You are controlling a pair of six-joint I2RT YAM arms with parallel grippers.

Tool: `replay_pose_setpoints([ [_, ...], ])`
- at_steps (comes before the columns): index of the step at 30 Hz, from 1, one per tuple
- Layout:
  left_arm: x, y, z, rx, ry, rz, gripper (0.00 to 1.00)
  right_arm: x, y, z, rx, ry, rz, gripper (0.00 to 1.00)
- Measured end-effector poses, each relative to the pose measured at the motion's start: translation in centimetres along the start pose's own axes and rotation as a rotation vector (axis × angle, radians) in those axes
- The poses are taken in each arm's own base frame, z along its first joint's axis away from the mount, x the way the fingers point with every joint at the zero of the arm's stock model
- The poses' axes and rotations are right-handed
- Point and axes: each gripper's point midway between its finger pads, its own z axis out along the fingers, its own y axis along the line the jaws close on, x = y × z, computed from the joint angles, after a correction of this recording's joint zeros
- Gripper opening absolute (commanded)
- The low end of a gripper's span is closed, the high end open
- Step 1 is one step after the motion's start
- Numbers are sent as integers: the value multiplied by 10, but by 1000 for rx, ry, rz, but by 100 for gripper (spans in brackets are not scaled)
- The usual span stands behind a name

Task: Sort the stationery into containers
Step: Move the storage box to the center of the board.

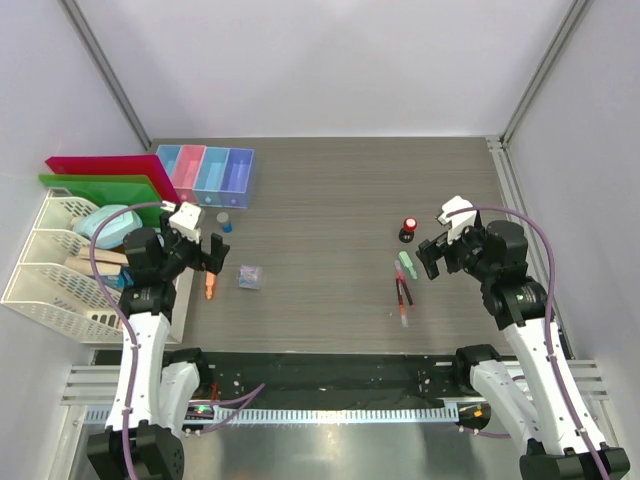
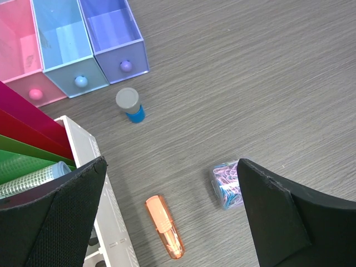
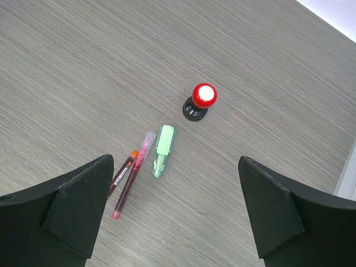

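Observation:
The four joined containers [image 1: 205,175] stand at the back left; pink, light blue and purple ones [image 2: 114,36] show in the left wrist view. My left gripper [image 1: 203,252] [image 2: 171,164] is open and empty above an orange marker [image 1: 209,288] [image 2: 164,227] and a clear packet of paper clips [image 1: 250,276] [image 2: 226,183]. A grey-capped bottle [image 1: 224,221] [image 2: 130,104] stands near the containers. My right gripper [image 1: 432,256] [image 3: 175,167] is open and empty above a green marker [image 1: 405,266] [image 3: 163,151], two red pens [image 1: 403,297] [image 3: 129,178] and a red-knobbed stamp [image 1: 408,229] [image 3: 201,100].
White mesh trays [image 1: 45,270] [image 2: 105,222] holding pale blue objects sit at the left edge, close beside the left gripper. Red and green folders [image 1: 105,175] [image 2: 22,133] lean behind them. A metal rail [image 1: 505,190] runs along the table's right side.

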Motion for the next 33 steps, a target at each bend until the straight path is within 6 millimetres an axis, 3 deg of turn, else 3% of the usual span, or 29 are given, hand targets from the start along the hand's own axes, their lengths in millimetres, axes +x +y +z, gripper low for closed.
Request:
replay_pose_setpoints([
  [20,2,2,6,-7,-6,-57,100,-3,-2,-1,13,-14,-3,100],
  [23,4,2,18,15,1,-102,100,-3,-4,1,21,-12,-4,100],
  [28,12,-5,55,75,101,-142,100,6,-7,11,18,29,10,100],
  [33,-6,1,90,78,113,-121,100,12,-9,18,17,60,19,100],
])
